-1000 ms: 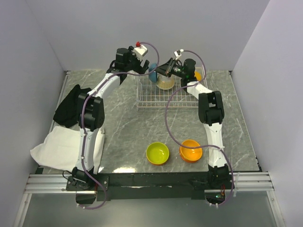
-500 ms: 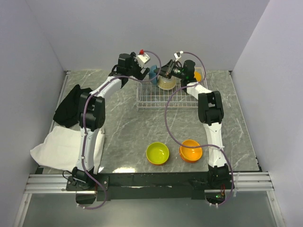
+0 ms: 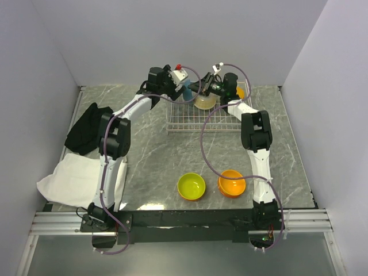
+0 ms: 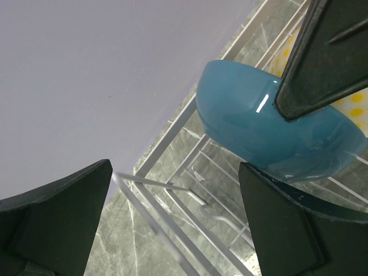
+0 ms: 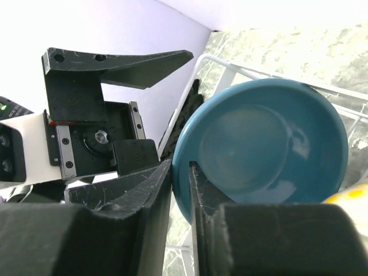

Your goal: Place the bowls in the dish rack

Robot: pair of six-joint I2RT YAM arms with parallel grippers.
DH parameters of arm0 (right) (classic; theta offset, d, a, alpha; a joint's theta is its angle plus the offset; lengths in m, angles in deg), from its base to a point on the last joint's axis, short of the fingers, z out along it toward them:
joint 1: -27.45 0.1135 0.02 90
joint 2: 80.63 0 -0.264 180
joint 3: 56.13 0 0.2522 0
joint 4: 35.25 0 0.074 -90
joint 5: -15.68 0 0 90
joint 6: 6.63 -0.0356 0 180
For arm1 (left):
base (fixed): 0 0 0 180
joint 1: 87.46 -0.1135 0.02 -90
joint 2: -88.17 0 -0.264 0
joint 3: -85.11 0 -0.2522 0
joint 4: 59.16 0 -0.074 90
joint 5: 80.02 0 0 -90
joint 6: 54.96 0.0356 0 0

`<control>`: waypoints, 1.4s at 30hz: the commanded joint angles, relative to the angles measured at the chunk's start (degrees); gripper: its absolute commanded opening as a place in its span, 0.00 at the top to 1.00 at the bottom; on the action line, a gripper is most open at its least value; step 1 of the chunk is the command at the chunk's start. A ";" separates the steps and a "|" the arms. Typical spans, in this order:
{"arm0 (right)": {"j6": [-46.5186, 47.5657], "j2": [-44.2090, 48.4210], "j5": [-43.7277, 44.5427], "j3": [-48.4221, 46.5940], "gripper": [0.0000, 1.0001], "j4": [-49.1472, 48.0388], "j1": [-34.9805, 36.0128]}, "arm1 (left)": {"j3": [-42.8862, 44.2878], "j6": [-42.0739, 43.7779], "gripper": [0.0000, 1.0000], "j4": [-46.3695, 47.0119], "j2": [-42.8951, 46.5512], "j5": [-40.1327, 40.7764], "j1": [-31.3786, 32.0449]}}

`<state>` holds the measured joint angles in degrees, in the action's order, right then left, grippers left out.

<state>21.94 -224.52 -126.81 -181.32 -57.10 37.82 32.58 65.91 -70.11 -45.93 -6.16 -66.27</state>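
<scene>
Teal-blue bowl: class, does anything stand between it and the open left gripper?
Partly. The right gripper pinches the teal-blue bowl at its rim, one finger lying across its near side. The dish rack's corner wires cross low between the left gripper's fingers. The bowl's left flank is bare.

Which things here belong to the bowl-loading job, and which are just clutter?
Job: dish rack; teal bowl and white patterned bowl at the rack; far orange bowl behind the right arm; lime green bowl and near orange bowl on the table.
Lying about: black cloth; white cloth.
</scene>
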 commanded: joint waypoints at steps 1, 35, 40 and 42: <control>2.54 1.33 1.60 -2.73 0.71 3.17 -0.53 | 1.69 0.42 0.01 2.38 -1.51 0.06 0.34; 32.86 15.31 6.17 -1.86 0.53 33.86 -11.51 | 6.88 -6.00 0.01 9.40 -7.75 -4.25 1.40; 36.64 16.72 5.74 -2.03 0.53 36.31 -11.07 | 8.10 -6.79 0.00 10.29 -8.28 -4.16 1.66; 37.35 17.24 5.47 -1.24 0.53 36.75 -11.07 | 8.54 -6.97 0.00 10.46 -8.45 -4.25 1.75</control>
<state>55.19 -211.78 -120.50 -183.01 -22.50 25.73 37.83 60.56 -61.79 -53.47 -9.46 -64.80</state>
